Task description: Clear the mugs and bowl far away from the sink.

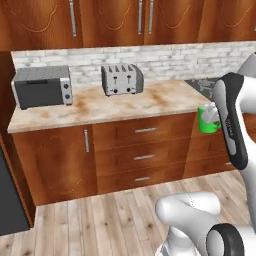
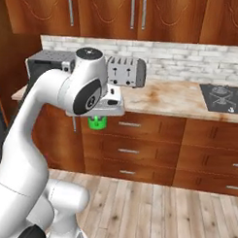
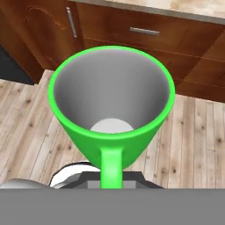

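Fingers [image 3: 112, 182] sit nearly closed on the handle of the green mug [image 3: 112, 101], which the hand view shows from above: a wide round mouth, grey inside, with the handle running down toward the camera. The mug hangs in the air, over the wooden floor [image 3: 26, 118] and in front of the drawers [image 1: 145, 131], level with the tabletop [image 1: 125, 102] edge but not resting on it; in the left base view it shows just left of the arm's wrist, and in the right base view its lower part peeks out beneath the hand. It looks like a small, stiff, glossy cup, probably light and empty, so weight should be no trouble. The risk, as I judge it, is the grip itself: a thin smooth handle pinched between two narrow pads can let the cup swing or rotate around that point, and a hard cup dropped on the floor could break. Holding low on the handle close to the wall seems the steadier spot, with the mouth kept up. Toaster [image 1: 122, 79] and oven [image 1: 42, 86] stand on the tabletop well apart from the mug, leaving bare surface between for setting it down.
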### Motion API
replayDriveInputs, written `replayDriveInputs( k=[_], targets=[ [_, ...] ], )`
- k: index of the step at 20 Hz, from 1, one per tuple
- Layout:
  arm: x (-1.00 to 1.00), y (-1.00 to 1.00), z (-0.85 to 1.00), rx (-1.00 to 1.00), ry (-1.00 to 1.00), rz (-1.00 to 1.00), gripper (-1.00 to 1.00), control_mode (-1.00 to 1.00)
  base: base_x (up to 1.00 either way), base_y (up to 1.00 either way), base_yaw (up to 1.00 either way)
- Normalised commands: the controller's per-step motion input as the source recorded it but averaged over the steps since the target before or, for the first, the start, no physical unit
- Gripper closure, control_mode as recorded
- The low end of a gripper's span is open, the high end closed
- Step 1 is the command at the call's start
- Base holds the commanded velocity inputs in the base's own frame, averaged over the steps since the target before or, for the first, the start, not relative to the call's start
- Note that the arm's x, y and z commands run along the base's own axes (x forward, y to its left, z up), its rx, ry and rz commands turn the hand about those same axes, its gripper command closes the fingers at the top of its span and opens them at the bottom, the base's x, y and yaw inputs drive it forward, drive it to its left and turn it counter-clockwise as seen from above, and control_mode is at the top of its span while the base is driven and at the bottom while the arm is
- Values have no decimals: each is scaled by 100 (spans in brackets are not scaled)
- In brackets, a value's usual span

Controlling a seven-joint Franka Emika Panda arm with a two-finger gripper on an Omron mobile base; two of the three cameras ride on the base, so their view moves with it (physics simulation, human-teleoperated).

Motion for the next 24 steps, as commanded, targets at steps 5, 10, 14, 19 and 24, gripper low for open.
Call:
replayDriveInputs(
  k=[5, 10, 14, 19, 24],
  targets=[
    [0, 0, 0, 0, 0, 0, 100, 100, 100, 20, -25],
    [0, 0, 0, 0, 0, 0, 100, 100, 100, 12, -13],
    [0, 0, 0, 0, 0, 0, 100, 100, 75, -1, -14],
    [0, 0, 0, 0, 0, 0, 100, 100, 30, 0, -21],
    [0, 0, 0, 0, 0, 0, 100, 100, 10, -5, -29]
  ],
)
